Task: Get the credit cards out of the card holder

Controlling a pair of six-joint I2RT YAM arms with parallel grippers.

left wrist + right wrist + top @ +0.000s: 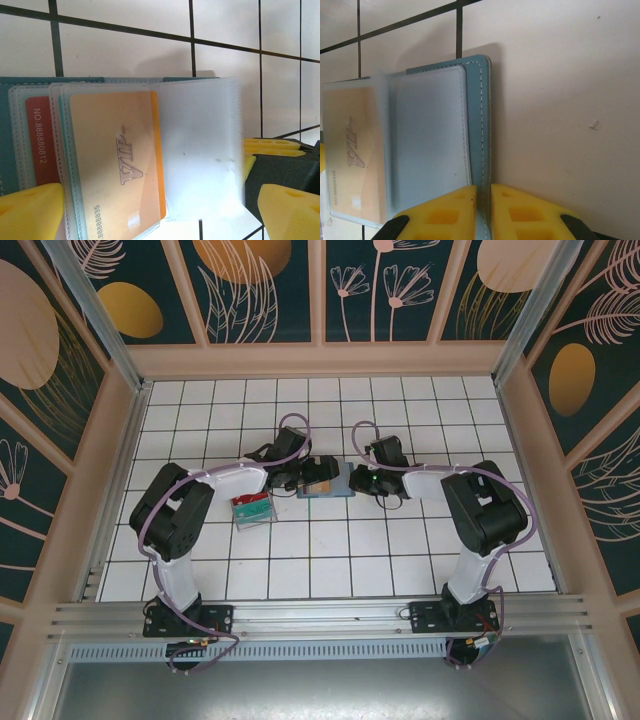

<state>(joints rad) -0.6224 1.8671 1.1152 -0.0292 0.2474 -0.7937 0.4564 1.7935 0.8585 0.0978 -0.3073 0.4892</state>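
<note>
The teal card holder (335, 488) lies open on the white tiles between the two grippers. Its clear plastic sleeves fan out in the left wrist view. One sleeve holds the yellow-orange credit card (115, 160), printed VIP. The red credit card (42, 145) sits in a sleeve further left. My left gripper (160, 215) is open, its yellow fingertips (30, 212) wide apart on either side of the sleeves and touching nothing. My right gripper (483, 202) is shut on the holder's stitched teal edge (482, 125). The orange card (352, 155) lies beyond it.
A clear plastic tray (253, 510) with red and green contents sits on the tiles just left of the holder, under the left arm. Patterned walls enclose the tiled floor on three sides.
</note>
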